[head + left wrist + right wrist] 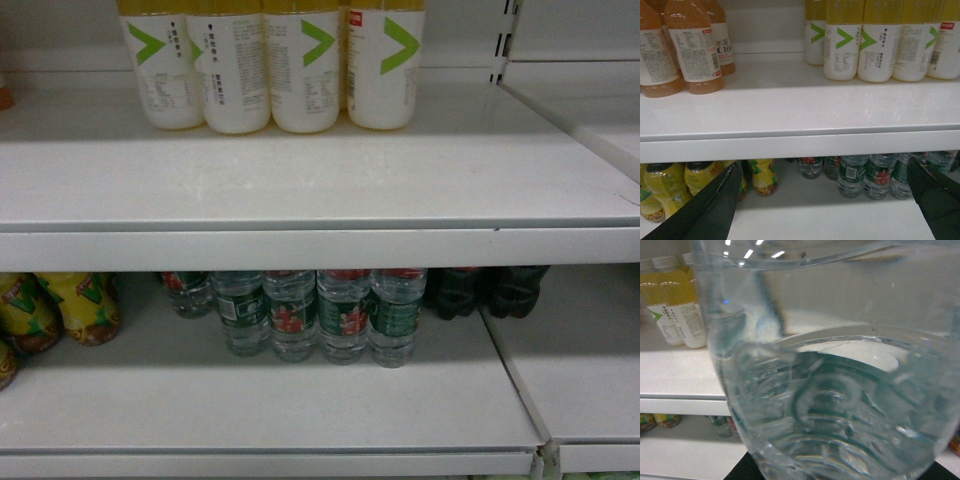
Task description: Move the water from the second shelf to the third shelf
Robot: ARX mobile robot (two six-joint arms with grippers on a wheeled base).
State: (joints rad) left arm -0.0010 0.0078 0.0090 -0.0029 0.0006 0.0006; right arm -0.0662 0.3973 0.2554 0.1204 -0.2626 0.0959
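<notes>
A clear ribbed water bottle (pixel 840 390) fills the right wrist view from very close. It sits between the dark fingers (pixel 740 471) of my right gripper (pixel 840 475), which is shut on it, level with the upper shelf edge. More green-labelled water bottles (pixel 343 315) stand in a row on the lower shelf (pixel 300 420), also visible as water bottles (pixel 880 175) in the left wrist view. My left gripper (pixel 825 165) is open in front of that lower shelf, with nothing between its fingers. Neither gripper shows in the head view.
White-labelled yellow drinks with green chevrons (pixel 300 60) stand at the back of the upper shelf (pixel 300 180). Orange drinks (pixel 690 50) stand at its left. On the lower shelf are yellow bottles (pixel 80 305) at left and dark bottles (pixel 490 290) at right.
</notes>
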